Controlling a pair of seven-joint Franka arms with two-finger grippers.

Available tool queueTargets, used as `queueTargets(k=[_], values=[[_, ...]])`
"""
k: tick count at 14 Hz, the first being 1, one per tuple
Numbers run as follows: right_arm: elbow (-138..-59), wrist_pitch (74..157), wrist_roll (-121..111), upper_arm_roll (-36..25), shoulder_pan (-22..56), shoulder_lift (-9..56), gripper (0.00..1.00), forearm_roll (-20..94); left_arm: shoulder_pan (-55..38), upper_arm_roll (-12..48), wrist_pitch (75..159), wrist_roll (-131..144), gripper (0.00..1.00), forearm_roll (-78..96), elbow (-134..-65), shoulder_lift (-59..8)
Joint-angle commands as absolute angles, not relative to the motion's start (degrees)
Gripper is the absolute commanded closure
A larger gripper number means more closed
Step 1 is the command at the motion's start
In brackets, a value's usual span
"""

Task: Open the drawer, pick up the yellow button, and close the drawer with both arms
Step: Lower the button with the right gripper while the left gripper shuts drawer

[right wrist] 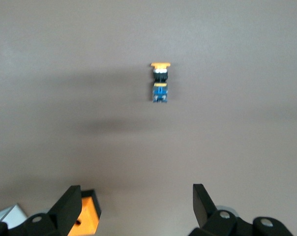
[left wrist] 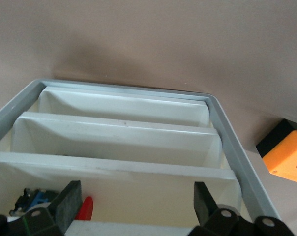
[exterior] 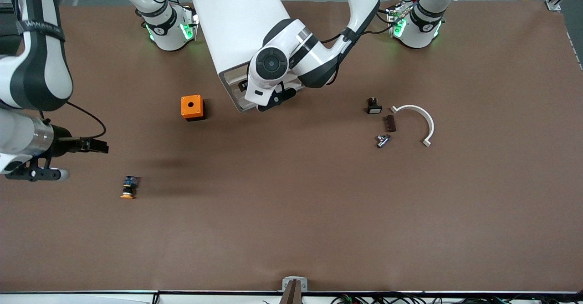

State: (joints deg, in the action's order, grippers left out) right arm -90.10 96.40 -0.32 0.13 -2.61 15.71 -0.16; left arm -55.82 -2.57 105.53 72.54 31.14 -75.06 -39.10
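The white cabinet (exterior: 237, 22) stands between the arms' bases. Its uppermost drawer (exterior: 234, 89) is pulled out a little. In the left wrist view the drawer (left wrist: 114, 166) shows a blue-and-black part (left wrist: 36, 199) and a red piece (left wrist: 84, 209) inside. My left gripper (exterior: 273, 101) is open over the drawer's front, and shows in its own view (left wrist: 133, 206). The button (exterior: 129, 188) lies on the table toward the right arm's end, also in the right wrist view (right wrist: 160, 81). My right gripper (exterior: 98, 147) is open and empty above the table beside it (right wrist: 133, 206).
An orange cube with a hole (exterior: 192, 107) stands beside the cabinet (left wrist: 286, 157) (right wrist: 84, 219). Toward the left arm's end lie a small black part with a white face (exterior: 373, 107), a brown piece (exterior: 391, 123), a metal part (exterior: 382, 140) and a white curved bracket (exterior: 421, 122).
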Motion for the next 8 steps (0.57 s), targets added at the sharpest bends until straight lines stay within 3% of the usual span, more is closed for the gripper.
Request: queueTargets(k=[1, 8], values=[[-89.82, 93.17, 0.79, 0.35, -2.37, 11.53, 0.0, -0.44, -57.04, -2.37, 105.91, 75.41, 0.0, 33.48, -76.73, -38.14], [-88.77, 91.93, 0.26, 0.09, -1.84, 8.61, 0.0, -0.96, -56.61, -2.37, 105.73, 75.41, 0.0, 34.98, -76.99, -38.15]])
